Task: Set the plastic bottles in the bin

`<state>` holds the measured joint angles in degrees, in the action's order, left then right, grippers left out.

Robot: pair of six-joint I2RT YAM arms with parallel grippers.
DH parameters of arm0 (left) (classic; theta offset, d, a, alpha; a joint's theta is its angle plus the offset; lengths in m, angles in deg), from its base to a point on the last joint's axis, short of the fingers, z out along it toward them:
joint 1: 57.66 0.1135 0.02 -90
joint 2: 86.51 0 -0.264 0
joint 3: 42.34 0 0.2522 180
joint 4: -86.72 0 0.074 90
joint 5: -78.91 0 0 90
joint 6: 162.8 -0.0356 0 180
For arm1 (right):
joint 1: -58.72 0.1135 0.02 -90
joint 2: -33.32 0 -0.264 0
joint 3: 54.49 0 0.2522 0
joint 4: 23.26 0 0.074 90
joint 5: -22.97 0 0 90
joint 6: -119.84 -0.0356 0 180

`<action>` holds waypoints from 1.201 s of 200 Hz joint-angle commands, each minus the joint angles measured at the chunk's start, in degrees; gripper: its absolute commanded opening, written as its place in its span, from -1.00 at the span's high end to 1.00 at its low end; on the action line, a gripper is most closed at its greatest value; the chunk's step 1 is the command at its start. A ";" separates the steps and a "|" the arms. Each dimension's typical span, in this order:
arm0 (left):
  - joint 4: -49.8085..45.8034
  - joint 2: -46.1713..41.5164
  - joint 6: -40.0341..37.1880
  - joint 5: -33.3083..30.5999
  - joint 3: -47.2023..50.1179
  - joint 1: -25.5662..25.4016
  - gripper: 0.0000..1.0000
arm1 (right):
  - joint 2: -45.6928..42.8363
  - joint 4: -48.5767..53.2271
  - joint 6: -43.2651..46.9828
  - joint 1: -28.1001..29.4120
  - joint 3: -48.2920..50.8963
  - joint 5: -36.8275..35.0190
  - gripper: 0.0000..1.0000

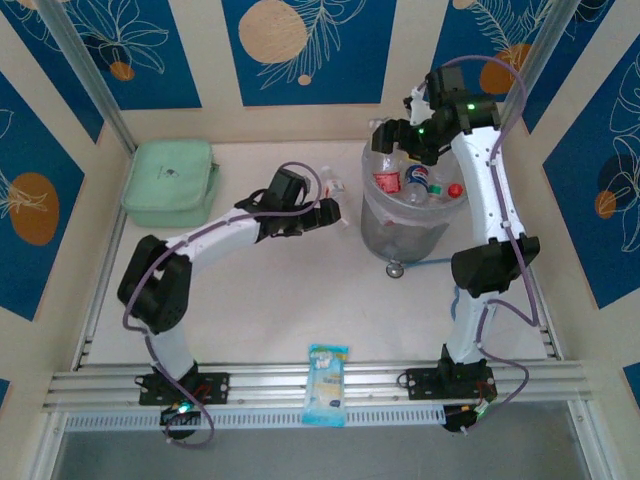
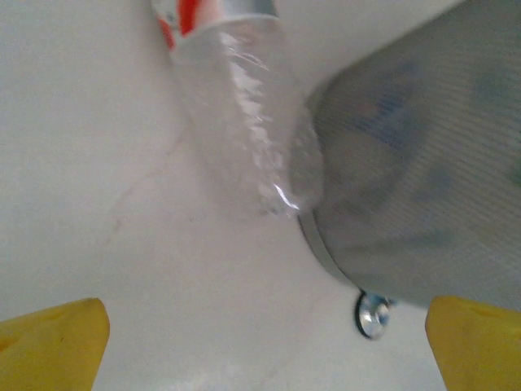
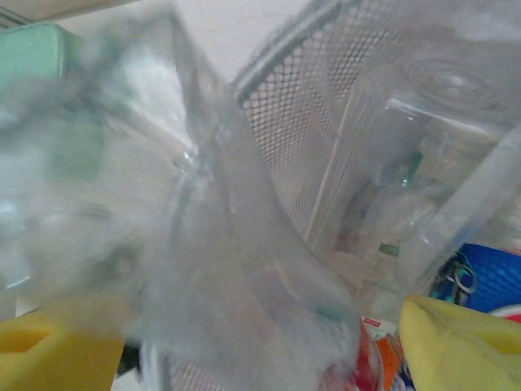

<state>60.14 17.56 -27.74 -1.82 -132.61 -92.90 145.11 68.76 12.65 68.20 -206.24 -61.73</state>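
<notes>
Left jaws wide, nothing between, low over bench [image 1: 270, 310]. Loose bottle [image 2: 244, 122] just ahead, lying flat, base touching bin [image 2: 423, 187] wall on its left side. Risk as I judge it: an off-centre close squirts the slick bottle away or shoves the bin. Right jaws wide above bin's far-left rim, blurred clear bottle [image 3: 236, 269] between them. I cannot tell if it clears the rim; it may drop outside. Other bottles [image 1: 420, 185] already inside.

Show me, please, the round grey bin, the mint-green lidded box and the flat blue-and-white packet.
grey bin [image 1: 415, 243]: top view, its near wall.
mint-green box [image 1: 170, 182]: top view, lid's middle.
blue-and-white packet [image 1: 327, 385]: top view, its middle.
</notes>
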 commanded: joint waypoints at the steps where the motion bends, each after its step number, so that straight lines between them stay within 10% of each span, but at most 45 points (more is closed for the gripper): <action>1: 0.78 4.71 1.90 -4.16 -4.48 0.44 -0.99 | -1.72 6.36 0.46 -0.50 -4.29 -2.05 -0.75; 121: 0.38 23.87 2.22 -7.29 -21.04 0.62 -0.97 | -27.31 -7.23 -2.69 -7.63 26.98 5.41 -0.70; 240: -2.96 14.62 -3.36 -10.34 -14.23 2.25 0.16 | -41.09 -14.43 -6.70 -12.56 43.67 17.69 -0.66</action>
<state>60.21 36.43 -28.33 -11.37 -149.25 -92.11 105.63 55.06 7.25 55.96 -164.45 -48.11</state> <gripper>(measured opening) 0.440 0.830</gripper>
